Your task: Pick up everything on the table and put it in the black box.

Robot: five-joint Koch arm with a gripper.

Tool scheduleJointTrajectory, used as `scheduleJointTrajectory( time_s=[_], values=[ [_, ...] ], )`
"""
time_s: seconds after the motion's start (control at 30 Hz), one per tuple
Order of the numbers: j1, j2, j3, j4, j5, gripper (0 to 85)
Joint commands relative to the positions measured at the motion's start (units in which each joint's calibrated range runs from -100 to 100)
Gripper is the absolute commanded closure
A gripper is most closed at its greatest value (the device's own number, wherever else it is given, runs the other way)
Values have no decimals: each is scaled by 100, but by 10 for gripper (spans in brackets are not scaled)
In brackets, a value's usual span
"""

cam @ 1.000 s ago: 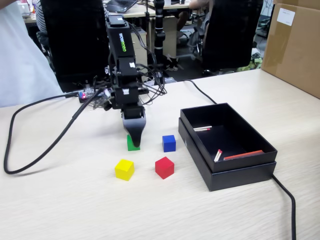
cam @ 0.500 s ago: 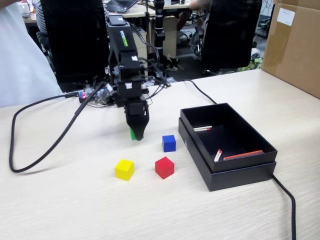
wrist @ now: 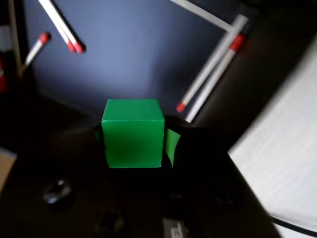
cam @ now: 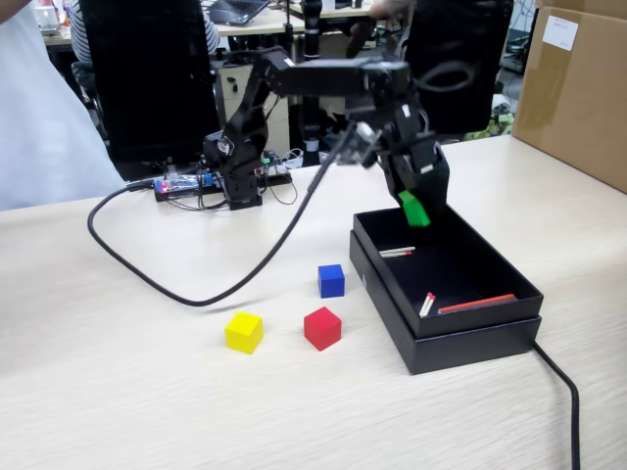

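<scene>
Hand [cam: 419,201] clamped on the green cube [cam: 414,209], hanging over the far edge of the black box [cam: 480,338], arm stretched forward and wrist bent down; no cube is inside yet, and below-left the blue [cam: 331,280], red [cam: 321,327] and yellow [cam: 243,332] cubes wait on the counter [cam: 118,392]

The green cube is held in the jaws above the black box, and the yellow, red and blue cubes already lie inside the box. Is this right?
Not quite. The green cube is indeed in the jaws above the black box, but the fixed view shows the yellow cube, red cube and blue cube on the table, outside the box.
</scene>
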State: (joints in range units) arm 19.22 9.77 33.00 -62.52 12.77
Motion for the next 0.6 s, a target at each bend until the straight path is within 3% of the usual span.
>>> scheduleJointTrajectory(
  time_s=[0.0, 0.03, 0.23, 0.47, 0.57],
  values=[
    [44, 348, 490, -41, 93, 790],
    [49, 532, 490, -41, 107, 786],
    [49, 463, 363, -257, 147, 523],
    [-259, -3048, -462, -430, 112, 516],
    [-689, -4425, -770, -655, -137, 516]
  ],
)
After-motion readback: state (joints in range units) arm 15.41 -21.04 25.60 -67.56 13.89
